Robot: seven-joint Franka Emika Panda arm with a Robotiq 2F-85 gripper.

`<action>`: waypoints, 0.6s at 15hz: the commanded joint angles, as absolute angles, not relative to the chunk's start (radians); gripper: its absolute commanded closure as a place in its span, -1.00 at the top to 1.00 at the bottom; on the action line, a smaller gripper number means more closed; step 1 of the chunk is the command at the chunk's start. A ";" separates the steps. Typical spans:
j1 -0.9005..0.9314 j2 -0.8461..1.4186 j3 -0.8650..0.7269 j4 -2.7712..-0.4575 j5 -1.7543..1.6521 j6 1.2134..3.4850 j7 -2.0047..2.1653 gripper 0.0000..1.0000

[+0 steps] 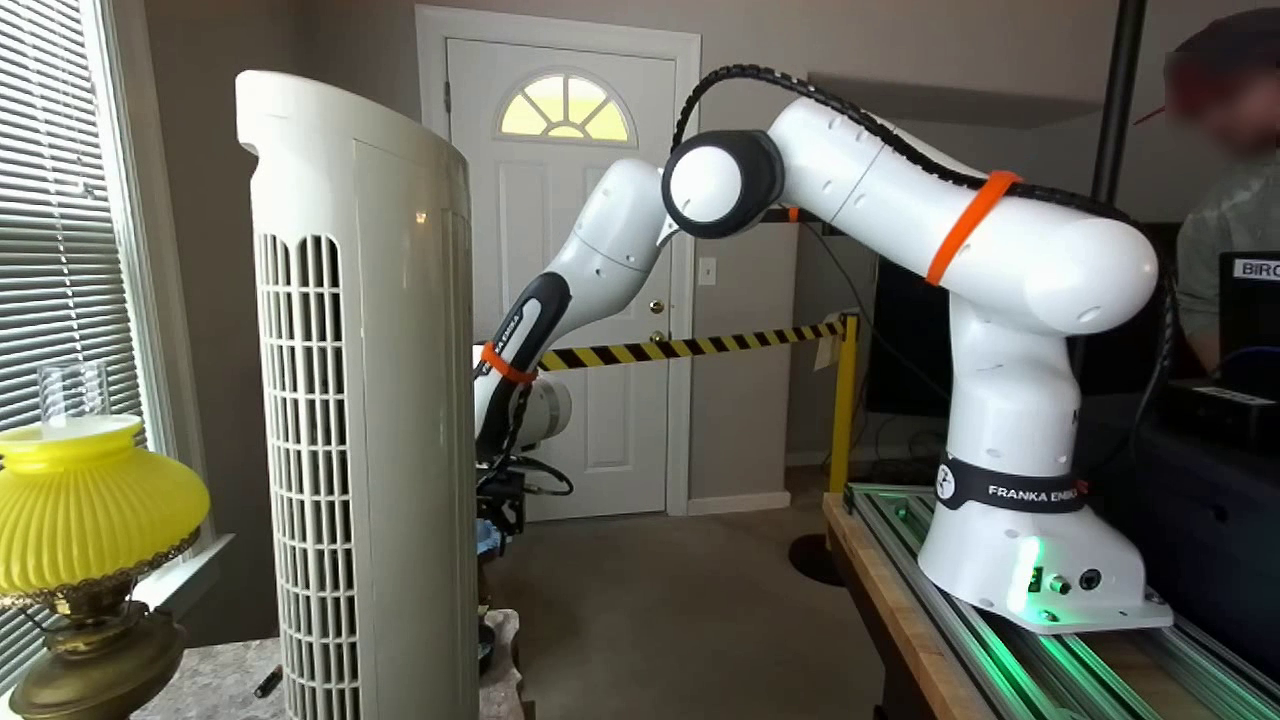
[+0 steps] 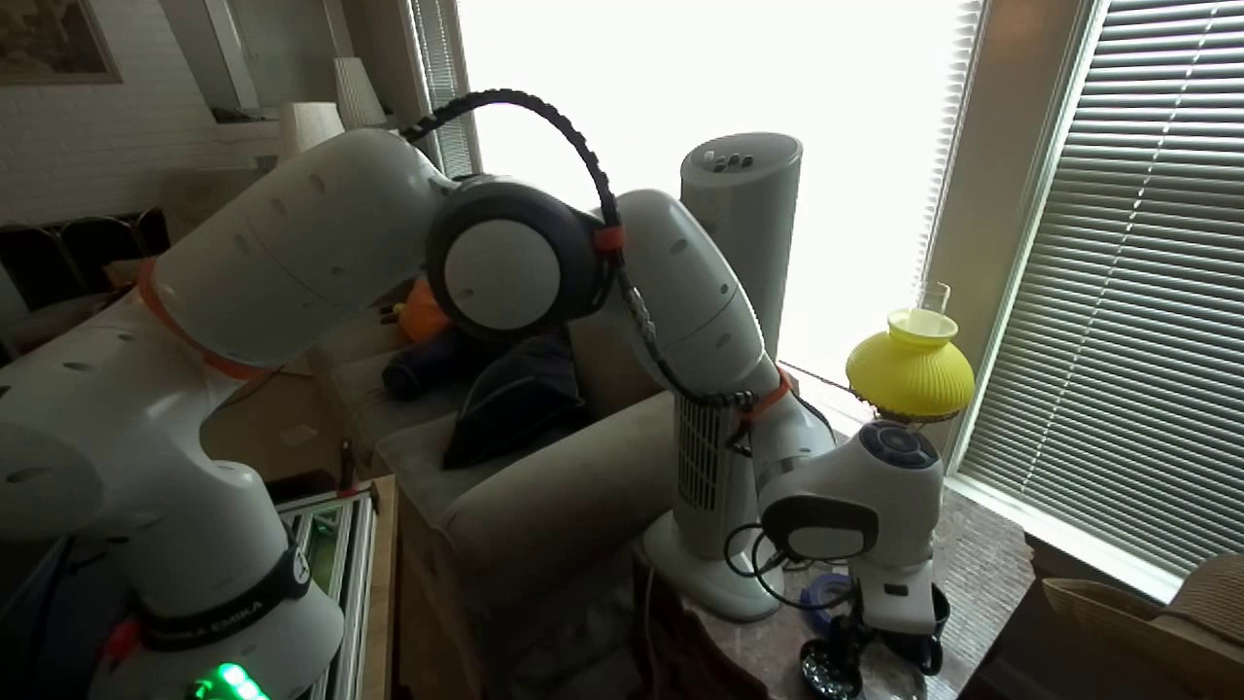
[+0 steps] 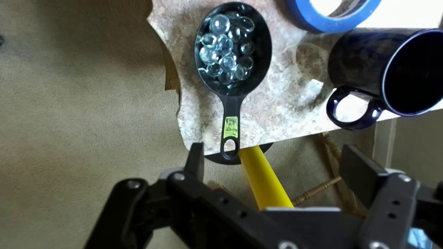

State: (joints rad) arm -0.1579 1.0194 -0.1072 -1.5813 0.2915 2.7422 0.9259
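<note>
a black scoop (image 3: pixel 231 103) sits on the table (image 3: pixel 277 121), close to the edge. it is full of shiny, clear glass beads (image 3: pixel 225 52). its handle seems to poke out a tiny bit past the edge. on the handle is a yellow-green label (image 3: pixel 231 127) with some writing, but the words are too small to read well.

the end effector (image 3: pixel 272 149) is near the scoop. its two fingers are spread wide apart. in the wrist view the scoop's handle points toward it.

a dark blue mug (image 3: pixel 360 57) is near the scoop, with some table between them. you can see its handle and its round mouth. a roll of blue tape (image 3: pixel 308 17) is just beside the mug, and i cannot tell if they touch.

in both exterior views a white robot arm (image 2: pixel 690 282) leans out over this spot. on the table there is also a tall fan (image 2: pixel 753 224). near it is a lamp (image 1: pixel 100 520) with a bright yellow shade, by a window with blinds (image 2: pixel 1118 272).

farther away, in an exterior view, there is a white door (image 1: pixel 525 210), a yellow pole (image 1: pixel 845 410) with a striped band (image 1: pixel 690 348), and a person (image 1: pixel 1235 200) with a blurry face.
</note>
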 commanded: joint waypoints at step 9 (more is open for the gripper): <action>-0.283 1.293 -0.010 -1.267 0.382 2.703 0.720 1.00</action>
State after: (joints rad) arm -0.2732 1.2158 -0.0095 -1.3660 0.3528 2.7398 0.7598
